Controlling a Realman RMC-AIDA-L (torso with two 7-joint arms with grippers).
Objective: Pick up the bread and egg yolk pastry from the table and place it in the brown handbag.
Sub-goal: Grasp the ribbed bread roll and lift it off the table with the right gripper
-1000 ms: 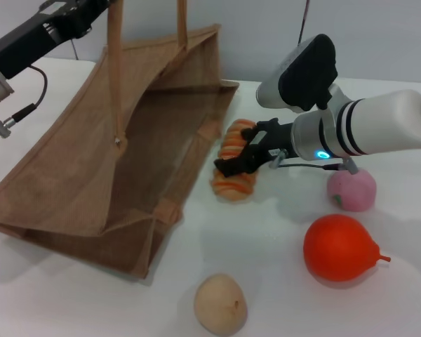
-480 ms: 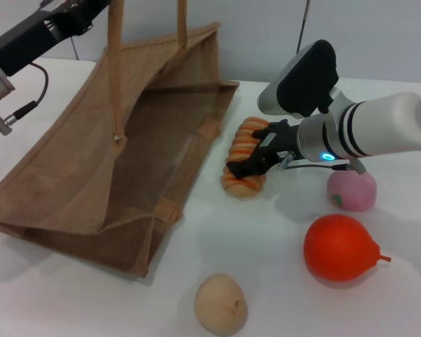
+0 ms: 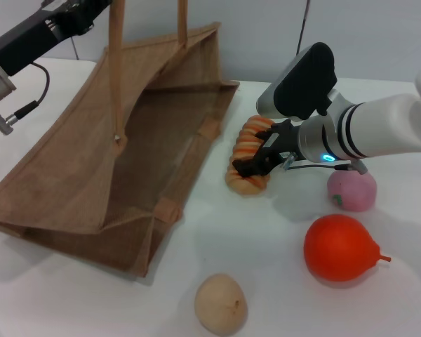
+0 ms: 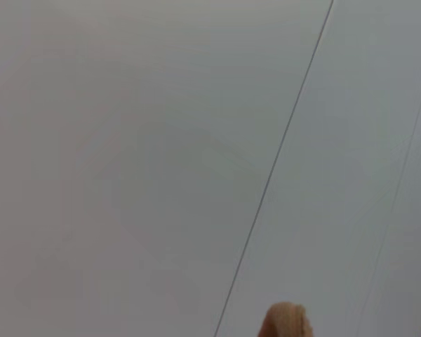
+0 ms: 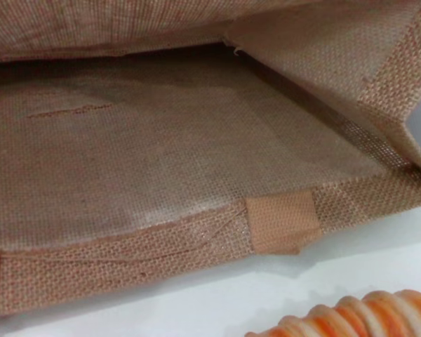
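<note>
The bread [image 3: 244, 175], an orange and cream striped loaf, lies at my right gripper [image 3: 261, 153] just right of the brown handbag [image 3: 91, 175]. The gripper's black fingers [image 3: 252, 163] are closing across the loaf's middle. The handbag lies on its side with its mouth open toward the bread; its inside [image 5: 161, 154] fills the right wrist view, with the bread's end [image 5: 351, 319] at the edge. The egg yolk pastry [image 3: 221, 303], a beige ball, sits on the table at the front. My left arm [image 3: 28, 42] is at the top left by the raised handle [image 3: 115, 70].
A pink ball [image 3: 351, 189] lies right of the right gripper, and a red-orange pear-shaped fruit [image 3: 340, 247] lies in front of it. A second handle [image 3: 182, 21] rises at the bag's far side. The left wrist view shows a wall and a tan handle tip [image 4: 285, 323].
My right gripper has moved the bread a little to the right and farther from me, and the loaf has turned slightly. The left arm and the bag have not moved.
</note>
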